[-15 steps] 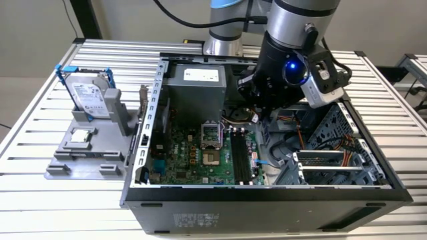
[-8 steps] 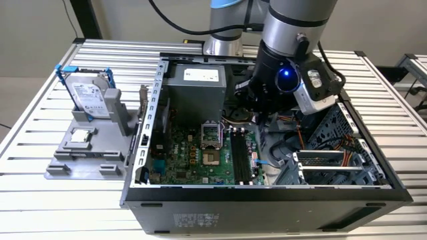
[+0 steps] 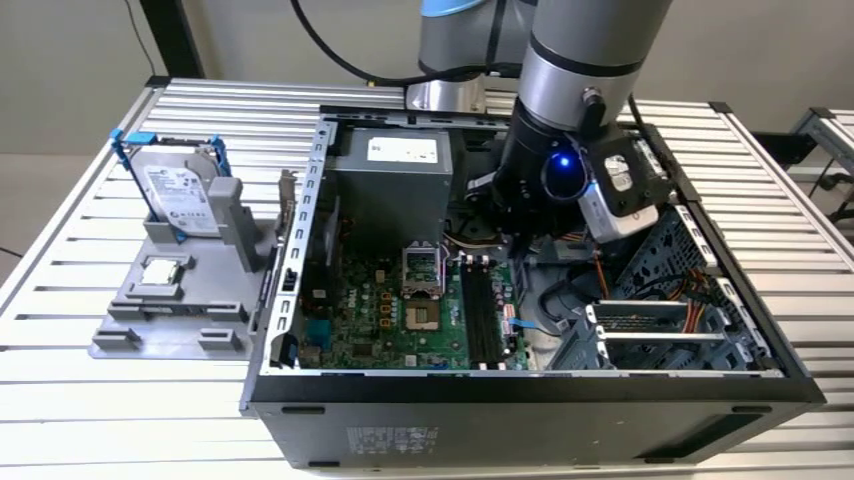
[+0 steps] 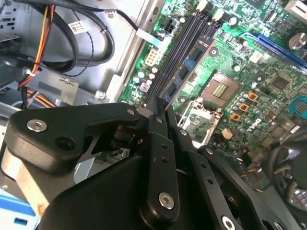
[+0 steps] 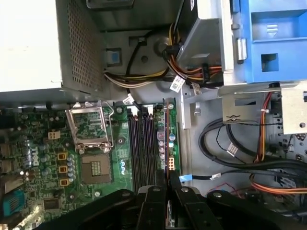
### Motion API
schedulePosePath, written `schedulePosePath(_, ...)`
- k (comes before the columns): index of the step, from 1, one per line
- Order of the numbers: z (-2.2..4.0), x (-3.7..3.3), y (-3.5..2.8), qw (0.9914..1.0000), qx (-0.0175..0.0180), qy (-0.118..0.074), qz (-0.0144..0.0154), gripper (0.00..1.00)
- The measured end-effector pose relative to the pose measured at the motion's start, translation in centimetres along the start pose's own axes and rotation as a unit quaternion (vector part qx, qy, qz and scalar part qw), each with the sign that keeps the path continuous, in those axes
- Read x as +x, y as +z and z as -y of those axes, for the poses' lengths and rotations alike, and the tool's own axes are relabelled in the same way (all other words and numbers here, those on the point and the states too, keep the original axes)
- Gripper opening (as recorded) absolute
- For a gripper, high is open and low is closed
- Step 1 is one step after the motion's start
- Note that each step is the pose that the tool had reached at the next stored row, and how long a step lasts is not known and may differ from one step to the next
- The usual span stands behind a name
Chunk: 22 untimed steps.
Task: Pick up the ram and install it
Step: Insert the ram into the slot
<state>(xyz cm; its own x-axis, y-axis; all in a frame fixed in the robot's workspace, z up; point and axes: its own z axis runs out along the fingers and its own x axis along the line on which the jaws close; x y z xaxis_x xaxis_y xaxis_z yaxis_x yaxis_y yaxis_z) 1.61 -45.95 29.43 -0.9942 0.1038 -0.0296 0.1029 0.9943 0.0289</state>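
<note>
Jaws pinch ram [image 4: 184, 73]; case [image 3: 534, 395] on slatted table [image 3: 120, 420].

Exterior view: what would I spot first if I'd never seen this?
The big grey robot arm reaches down into the open computer case in the middle. In the second wrist view its black tool pinches the ram, a thin stick lined up along the long black memory slots on the green motherboard.

Gripper [image 4: 156, 115] matt black, ram [image 4: 184, 73] glossy circuit board, table [image 3: 747, 150] ribbed bare metal, PC case [image 3: 534, 410] matt black w/ bare-metal inside
</note>
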Motion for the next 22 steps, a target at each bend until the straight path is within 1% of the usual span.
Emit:
schedulePosePath(10,0.07,0.08,1.83,0.99998,-0.0002,-0.007,-0.0002,0.00)
schedulePosePath(14,0.21,0.09,2.56,0.99992,-0.0004,-0.013,-0.0004,0.00)
schedulePosePath(22,0.46,0.11,4.01,0.99990,-0.0004,-0.014,-0.0006,0.00)
